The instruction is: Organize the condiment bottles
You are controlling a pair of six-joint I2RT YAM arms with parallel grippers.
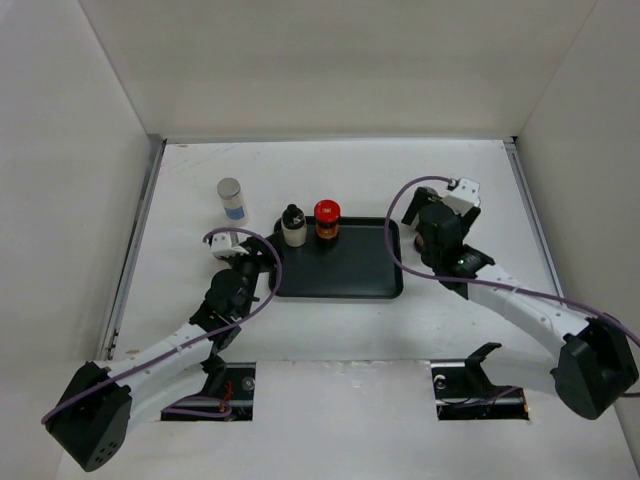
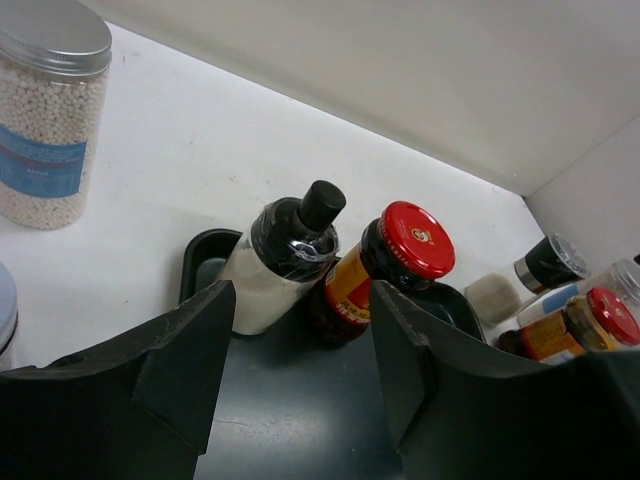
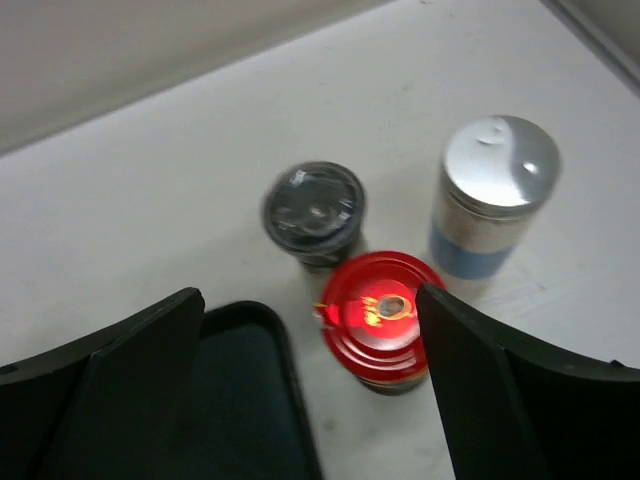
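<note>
Top external view gives us a flat black rectangular plastic tray (image 1: 340, 275) in the middle of the white table (image 1: 200, 160). It holds two things. A white bottle with a black cap (image 1: 293, 228) and a dark red-lidded jar with an orange label (image 1: 327, 221) stand upright, just beside each other along the tray's far edge, towards its left corner. The remaining floor of the tray is bare.

A clear silver-capped jar with a blue label (image 1: 231, 199) stands on the table, beyond the tray's left end and apart from it. The left wrist view shows this jar filled with small white beads.

Our left gripper (image 2: 300, 330) hangs at the tray's left edge with its jaws partly open and nothing between them. It faces the white bottle and the red-lidded jar.

Our right gripper (image 3: 310, 300) hovers past the tray's right end, its jaws wide apart and holding nothing. Below it three more jars stand on the table, close together beside the tray's corner. They are a pale-filled jar with a dark lid (image 3: 315, 210), a second red-lidded jar (image 3: 380, 315) and a second silver-capped jar with a blue band (image 3: 495, 200). The second red lid appears just beside one finger; we cannot tell whether they touch.
</note>
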